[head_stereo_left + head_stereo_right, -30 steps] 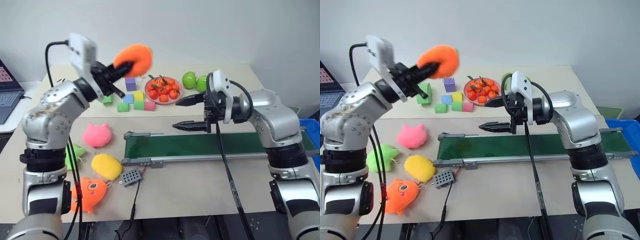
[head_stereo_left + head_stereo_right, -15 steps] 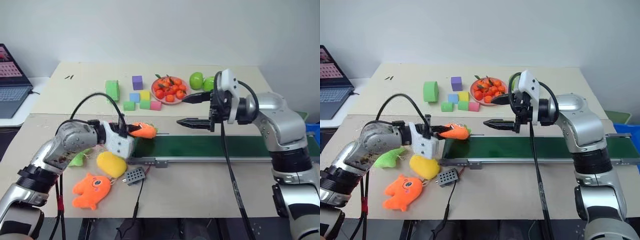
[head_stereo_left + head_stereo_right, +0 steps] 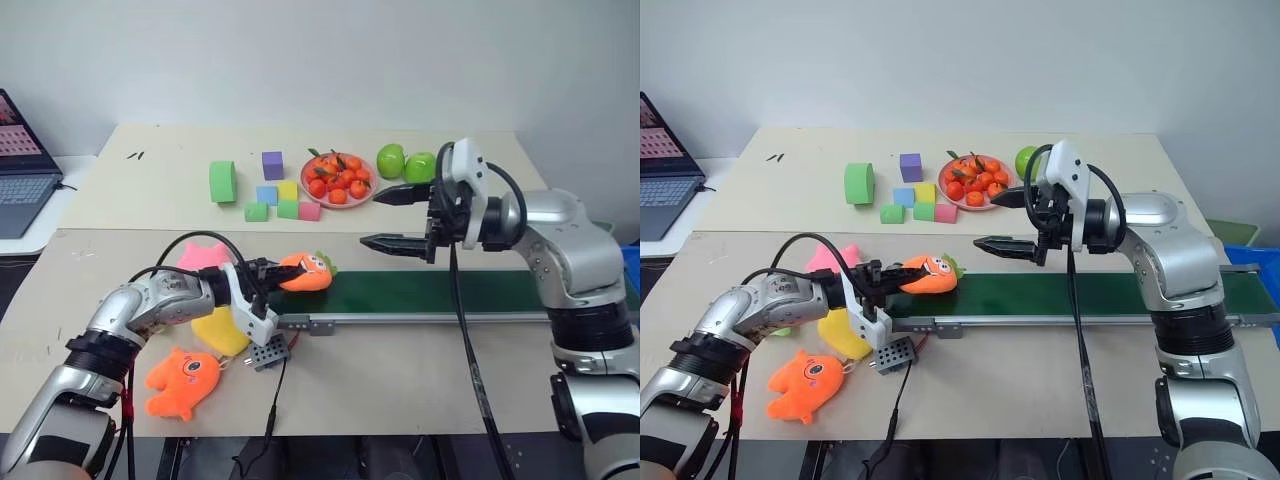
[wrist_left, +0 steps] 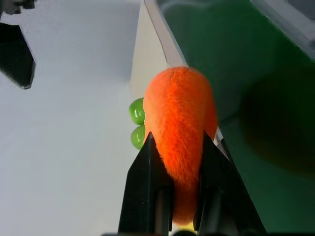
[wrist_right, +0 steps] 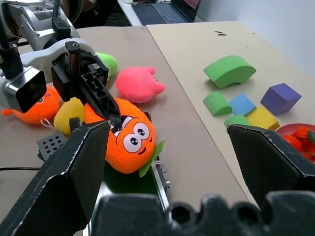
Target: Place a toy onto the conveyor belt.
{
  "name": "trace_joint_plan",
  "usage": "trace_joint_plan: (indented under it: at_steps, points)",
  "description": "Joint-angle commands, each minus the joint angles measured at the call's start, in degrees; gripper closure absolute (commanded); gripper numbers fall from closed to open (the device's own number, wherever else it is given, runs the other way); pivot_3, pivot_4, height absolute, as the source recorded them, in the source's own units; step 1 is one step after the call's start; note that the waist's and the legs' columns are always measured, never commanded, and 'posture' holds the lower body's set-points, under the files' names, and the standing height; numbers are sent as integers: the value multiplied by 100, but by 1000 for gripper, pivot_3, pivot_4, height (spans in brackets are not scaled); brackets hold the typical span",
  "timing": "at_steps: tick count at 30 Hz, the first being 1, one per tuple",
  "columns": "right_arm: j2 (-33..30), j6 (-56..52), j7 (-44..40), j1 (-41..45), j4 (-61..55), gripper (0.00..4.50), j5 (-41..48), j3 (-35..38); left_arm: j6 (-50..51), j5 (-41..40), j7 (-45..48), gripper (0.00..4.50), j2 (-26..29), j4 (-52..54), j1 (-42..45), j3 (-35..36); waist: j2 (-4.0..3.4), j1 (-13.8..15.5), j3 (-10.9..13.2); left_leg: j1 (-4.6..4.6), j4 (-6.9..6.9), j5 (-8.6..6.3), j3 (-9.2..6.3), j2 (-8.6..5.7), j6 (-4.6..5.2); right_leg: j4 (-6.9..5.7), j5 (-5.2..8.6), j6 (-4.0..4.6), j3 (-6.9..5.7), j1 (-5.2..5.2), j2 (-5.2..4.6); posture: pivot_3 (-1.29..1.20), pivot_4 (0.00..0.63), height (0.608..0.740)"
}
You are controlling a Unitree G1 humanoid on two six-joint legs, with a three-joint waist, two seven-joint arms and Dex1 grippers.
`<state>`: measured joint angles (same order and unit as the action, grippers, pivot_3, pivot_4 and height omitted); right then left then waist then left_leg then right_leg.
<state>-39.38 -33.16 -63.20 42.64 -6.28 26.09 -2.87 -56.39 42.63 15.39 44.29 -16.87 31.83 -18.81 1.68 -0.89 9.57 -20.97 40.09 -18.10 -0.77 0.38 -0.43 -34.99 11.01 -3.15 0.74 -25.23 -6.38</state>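
The long flat dark green conveyor belt (image 3: 450, 292) in its grey metal frame is laid across the desk. At its left end the fuzzy, tapered carrot plush (image 3: 305, 272) is clamped by the left gripper (image 3: 268, 279), tuft toward the belt. The right gripper (image 3: 385, 218) is spread wide, empty.

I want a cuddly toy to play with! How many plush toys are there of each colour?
Orange: 2, the carrot toy and the fish plush
Pink: 1, the pink plush
Yellow: 1, the yellow plush
Green: 1, the green plush
Total: 5
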Motion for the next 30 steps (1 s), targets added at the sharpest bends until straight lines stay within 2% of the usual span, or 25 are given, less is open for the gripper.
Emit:
trace_joint_plan:
  at_steps: [1,4,6,7,8,9,12,15,16,20,22,24,27,30]
  points:
    - [-105,-55,62,1,-246,0,162,268,-216,290,-270,4226,169,-233,-30,-77,0,-2,0,0,0,0,0,0,0,0,0,0,0,0,0,0,150,738]
    - [-135,-74,63,-11,-254,0,163,291,-321,510,-425,4226,320,-568,-32,-170,-1,-8,-1,1,1,0,0,0,0,-1,0,0,0,0,0,0,150,738]
    - [-141,-78,60,-6,-248,0,162,293,-352,658,-546,3517,364,-726,20,-231,-2,-12,-1,7,0,-1,1,0,3,-4,0,0,1,2,0,0,150,738]
    - [-139,-79,59,2,-244,0,159,293,-345,664,-540,3369,361,-832,62,-270,-2,-11,-1,8,-1,-7,1,0,12,-5,0,0,1,3,0,0,150,738]
    - [-137,-82,58,4,-246,0,156,296,-342,581,-452,2786,341,-975,105,-315,-2,-8,-2,10,0,-9,1,0,17,-6,0,0,0,4,0,0,150,738]
    - [-138,-84,55,-1,-253,0,154,302,-348,550,-447,2554,335,-1054,138,-336,-3,-2,-2,10,0,-10,0,0,17,-8,0,0,0,4,0,0,150,738]
    - [-170,-75,44,-31,-257,0,117,297,-370,315,-364,1379,340,-1167,229,-373,-11,0,-8,19,1,-12,1,0,22,-9,0,0,0,15,0,0,150,738]
    - [-204,-83,30,-50,-251,0,124,310,-421,-174,-102,172,349,-1146,265,-381,-16,-5,-11,31,1,-14,4,1,25,-15,0,0,1,19,0,0,150,738]
    - [-227,-81,21,-59,-247,0,124,317,-449,-521,89,14,358,-1108,273,-397,-17,-9,-11,33,1,-13,4,1,25,-17,0,0,1,19,0,0,150,738]
    - [-354,-60,-34,-85,-211,0,108,350,177,-2909,1767,14,471,-633,199,-613,-18,-27,-11,36,2,-13,7,3,24,-24,0,0,2,18,-1,0,150,738]
    - [-470,-43,-94,-130,-192,0,87,373,1472,-4511,2951,14,509,-17,26,-533,-18,-29,-10,33,3,-14,6,4,25,-24,0,0,2,14,0,0,150,738]
    - [-629,-32,-175,-189,-172,0,61,390,2825,-5766,3904,14,614,647,-117,-379,-18,-33,-10,23,8,-15,3,4,27,-25,0,0,2,8,0,0,150,738]
    - [-920,52,-275,-336,-100,0,-35,441,4598,-6850,4625,14,916,1418,-184,-70,-18,-29,-10,12,20,-18,-4,5,33,-26,0,-1,0,6,0,0,150,738]
    - [-1155,98,-325,-484,-30,0,-86,492,5999,-7542,4975,14,1068,1752,-58,291,-18,-26,-9,12,24,-20,-4,4,37,-25,1,-2,0,8,1,0,150,738]
